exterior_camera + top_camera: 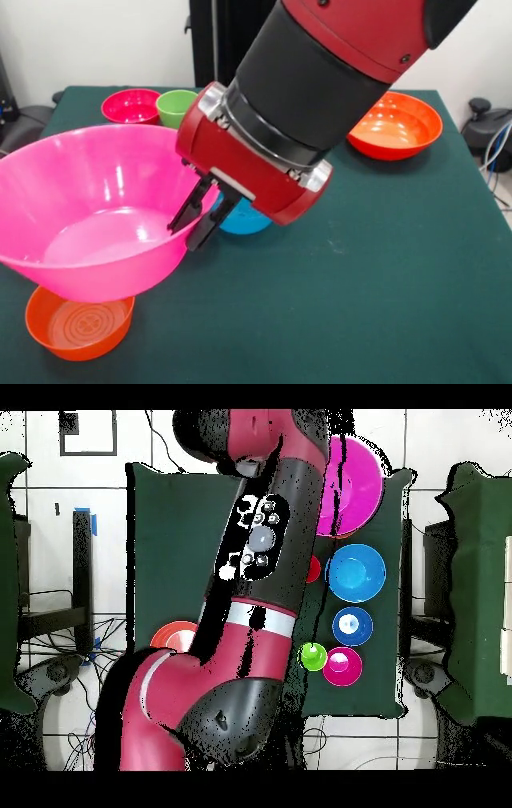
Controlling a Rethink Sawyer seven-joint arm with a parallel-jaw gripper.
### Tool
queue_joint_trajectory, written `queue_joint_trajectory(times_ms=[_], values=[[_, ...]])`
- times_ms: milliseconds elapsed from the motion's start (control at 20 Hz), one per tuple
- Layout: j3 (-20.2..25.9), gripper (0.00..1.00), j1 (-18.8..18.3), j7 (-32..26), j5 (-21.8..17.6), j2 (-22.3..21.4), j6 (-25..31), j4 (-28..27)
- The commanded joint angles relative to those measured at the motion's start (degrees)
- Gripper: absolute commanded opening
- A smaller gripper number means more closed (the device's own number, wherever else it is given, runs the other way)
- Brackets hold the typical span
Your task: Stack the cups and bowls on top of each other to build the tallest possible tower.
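Note:
My gripper [182, 238] is shut on the right rim of the huge hot-pink bowl [88, 208], one finger inside and one outside. The bowl hangs tilted at the left, just above a small orange bowl [78, 324] on the table's near left corner. A blue bowl [250, 222] peeks out behind the gripper. A small magenta bowl [130, 106] and the light green cup [176, 108] stand at the far left. A larger orange bowl [396, 126] sits at the far right. In the overhead view the arm hides the gripper, and the pink bowl [352, 484] shows beside it.
The overhead view shows a large light blue bowl [356, 572], a smaller blue bowl [352, 626], the green cup [313, 656], the magenta bowl [343, 666] and an orange bowl [175, 636] on the green table [170, 534]. A red object [314, 569] is half hidden by the arm.

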Motion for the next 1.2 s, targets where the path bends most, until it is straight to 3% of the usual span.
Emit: queue_joint_trajectory(times_ms=[50,300,600,1000,1200], values=[[5.2,0.0,-2.4,-21.6,3.2,4.3,9.3,-6.5],[4.4,0.0,-2.5,-19.2,2.6,5.8,5.3,-5.8],[5.5,0.0,1.7,-15.6,-3.0,2.5,-1.4,4.6],[3.7,0.0,1.7,-15.2,-3.6,3.0,-0.1,2.2],[4.5,0.0,2.0,-15.0,-4.1,2.9,-1.8,3.8]])
